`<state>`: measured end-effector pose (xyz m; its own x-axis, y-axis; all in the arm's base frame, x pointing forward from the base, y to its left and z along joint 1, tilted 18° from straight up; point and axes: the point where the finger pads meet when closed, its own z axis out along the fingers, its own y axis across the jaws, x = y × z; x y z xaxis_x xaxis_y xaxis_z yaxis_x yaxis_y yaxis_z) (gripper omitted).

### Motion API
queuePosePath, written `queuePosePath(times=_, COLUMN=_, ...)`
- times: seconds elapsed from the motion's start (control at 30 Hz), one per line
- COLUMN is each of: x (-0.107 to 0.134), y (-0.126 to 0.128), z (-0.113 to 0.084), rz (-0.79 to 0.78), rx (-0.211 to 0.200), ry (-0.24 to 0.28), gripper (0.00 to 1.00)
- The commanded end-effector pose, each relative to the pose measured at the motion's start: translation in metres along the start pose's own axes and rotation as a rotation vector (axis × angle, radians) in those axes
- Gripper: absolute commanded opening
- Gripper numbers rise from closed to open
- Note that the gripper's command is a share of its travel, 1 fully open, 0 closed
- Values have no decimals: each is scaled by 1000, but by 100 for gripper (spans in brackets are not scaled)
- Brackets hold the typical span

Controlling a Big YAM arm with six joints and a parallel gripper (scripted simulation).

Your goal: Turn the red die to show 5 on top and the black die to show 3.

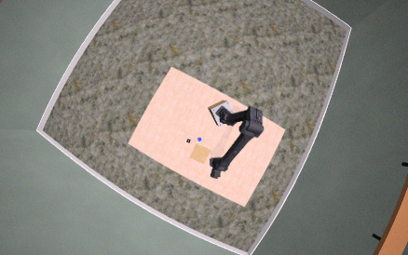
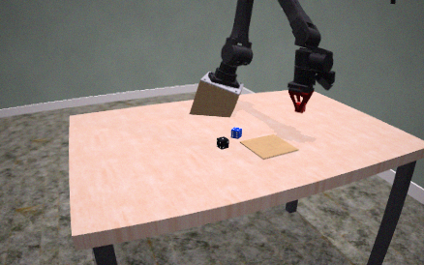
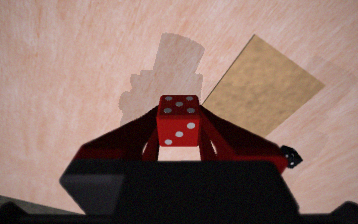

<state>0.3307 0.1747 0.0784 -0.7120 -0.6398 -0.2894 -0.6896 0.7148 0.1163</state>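
The gripper [image 2: 300, 108] [image 3: 179, 127] is shut on the red die [image 3: 179, 131], held above the table beyond the mat. In the wrist view the die's far face shows five pips and its near face three. The tan square mat [image 1: 200, 154] [image 2: 268, 146] [image 3: 265, 85] lies flat with no die on it. The black die [image 1: 188, 140] [image 2: 223, 142] [image 3: 291, 157] and the blue die [image 1: 199, 139] [image 2: 236, 132] stand on the table beside the mat, close together but apart. Their top pips are too small to read surely. The blue die is hidden in the wrist view.
The pink wooden table [image 1: 158, 112] [image 2: 145, 169] carries the arm's base block [image 1: 220, 113] [image 2: 215, 99] behind the dice. The arm [image 1: 238, 149] [image 2: 314, 60] reaches from it to the far side of the mat. The table's edge lies beyond the black die.
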Motion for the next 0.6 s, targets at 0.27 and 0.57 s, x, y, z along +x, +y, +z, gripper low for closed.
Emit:
queuePosePath(times=0.27, x=-36, y=-4, z=14, rz=-283, rx=-3, ry=-2, gripper=25)
queuePosePath(times=0.57, x=-44, y=-4, z=-2, rz=-296, rx=-10, ry=-237, gripper=25)
